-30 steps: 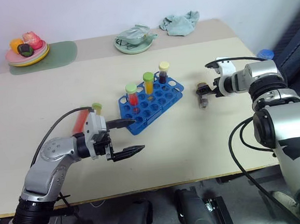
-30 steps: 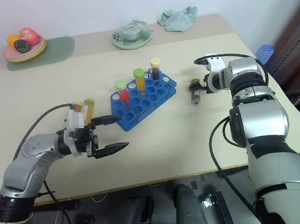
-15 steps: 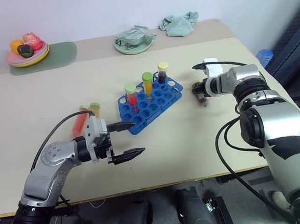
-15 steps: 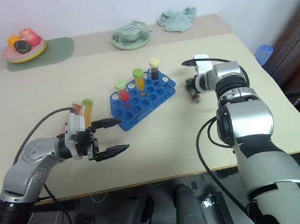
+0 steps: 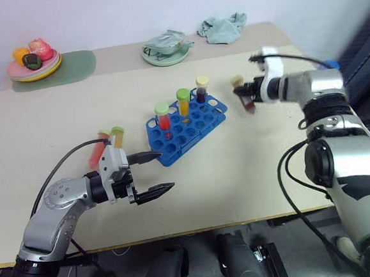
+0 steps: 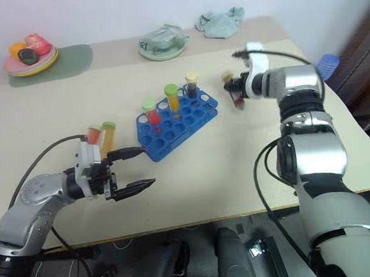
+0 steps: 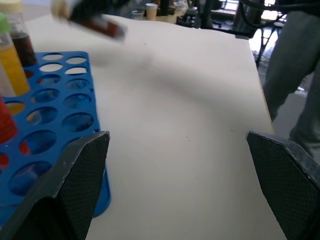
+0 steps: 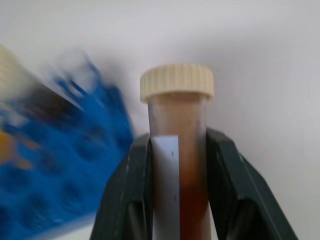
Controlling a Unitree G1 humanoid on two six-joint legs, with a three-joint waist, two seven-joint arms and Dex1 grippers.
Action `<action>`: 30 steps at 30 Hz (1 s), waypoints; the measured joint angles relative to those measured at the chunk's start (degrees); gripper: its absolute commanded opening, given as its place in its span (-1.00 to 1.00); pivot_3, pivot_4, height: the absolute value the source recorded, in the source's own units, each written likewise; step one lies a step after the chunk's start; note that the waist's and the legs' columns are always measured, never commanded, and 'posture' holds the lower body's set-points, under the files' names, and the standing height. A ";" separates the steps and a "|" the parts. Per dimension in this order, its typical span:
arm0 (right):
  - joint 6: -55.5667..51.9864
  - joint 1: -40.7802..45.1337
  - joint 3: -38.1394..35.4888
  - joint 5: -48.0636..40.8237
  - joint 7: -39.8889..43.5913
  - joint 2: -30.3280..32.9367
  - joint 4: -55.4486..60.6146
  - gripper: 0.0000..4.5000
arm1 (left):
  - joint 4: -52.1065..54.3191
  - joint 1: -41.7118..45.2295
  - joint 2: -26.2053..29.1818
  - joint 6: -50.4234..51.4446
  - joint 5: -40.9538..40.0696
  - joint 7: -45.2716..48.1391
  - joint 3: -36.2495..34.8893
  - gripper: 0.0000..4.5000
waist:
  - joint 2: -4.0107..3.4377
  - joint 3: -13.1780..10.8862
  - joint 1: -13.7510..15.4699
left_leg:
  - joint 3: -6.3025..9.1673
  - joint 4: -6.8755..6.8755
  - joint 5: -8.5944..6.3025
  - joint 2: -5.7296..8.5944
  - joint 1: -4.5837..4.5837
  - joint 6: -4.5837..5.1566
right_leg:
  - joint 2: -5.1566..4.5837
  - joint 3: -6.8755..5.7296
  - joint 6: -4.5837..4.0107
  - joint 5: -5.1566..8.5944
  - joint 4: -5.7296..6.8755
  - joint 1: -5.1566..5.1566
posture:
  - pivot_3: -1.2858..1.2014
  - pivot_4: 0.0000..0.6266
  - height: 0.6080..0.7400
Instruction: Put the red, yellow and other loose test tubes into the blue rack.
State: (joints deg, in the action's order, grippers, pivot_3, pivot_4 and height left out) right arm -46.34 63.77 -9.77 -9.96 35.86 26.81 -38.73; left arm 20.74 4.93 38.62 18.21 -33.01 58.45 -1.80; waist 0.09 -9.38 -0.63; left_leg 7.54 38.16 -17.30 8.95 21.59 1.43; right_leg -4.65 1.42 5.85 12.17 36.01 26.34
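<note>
Surface: pale beige surface (image 5: 239, 173) against a plain light wall.
Around: plate (image 5: 33, 67) of toy food on a green mat (image 5: 64, 68), a green dish (image 5: 164, 52), and a crumpled cloth (image 5: 222, 28) along the far edge.
Rack (image 5: 185, 129): bright blue plastic, rows of round holes, mid-surface; red, yellow and dark capped tubes stand upright in it.
Loose tubes (image 5: 105, 145): two lie beside the left arm, left of the rack.
Right pincer (image 5: 251, 93): clamped on the brown tube (image 8: 179, 150), cream ribbed cap, white label, raised right of the rack.
Left pincer (image 5: 156, 174): spread wide, empty, near the rack's near corner.
</note>
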 measured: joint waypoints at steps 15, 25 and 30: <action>50.20 -23.80 -3.11 -2.12 -14.04 -23.50 17.49 -0.65 | -4.88 0.66 0.90 -1.31 0.70 1.85 -1.92 1.00 | -0.06 0.00 -0.61 | -0.38 0.01 0.05 -0.12 -0.22 -0.08 | 0.13 0.09 -0.10 -0.07 0.15 0.02 | 0.03 -0.52 1.00; 69.35 -19.46 -3.99 -7.23 -7.35 -27.87 -2.24 -0.65 | -3.18 -5.98 -0.74 -1.30 -0.92 -1.36 -7.55 1.00 | -0.08 -0.01 -1.36 | -0.39 -0.03 0.05 -0.18 -0.24 -0.08 | 0.17 0.08 -0.11 -0.07 0.13 0.02 | 0.03 -0.52 1.00; 73.77 -18.02 -4.37 -8.58 -5.75 -28.53 -8.53 -0.65 | -1.84 -8.99 -3.99 -1.72 -2.06 -4.71 -10.84 1.00 | -0.08 0.00 -1.87 | -0.39 -0.03 0.06 -0.21 -0.24 -0.08 | 0.19 0.07 -0.14 -0.08 0.14 0.02 | 0.03 -0.52 1.00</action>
State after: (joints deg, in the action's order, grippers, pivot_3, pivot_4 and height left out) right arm 27.44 45.74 -14.14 -18.54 30.11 -1.72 -47.26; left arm 18.90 -4.05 34.63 16.48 -35.07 53.74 -12.64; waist 0.01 -9.39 -2.50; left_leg 7.15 38.13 -17.25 8.74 21.35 1.35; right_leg -4.46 1.48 5.71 12.09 36.16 26.35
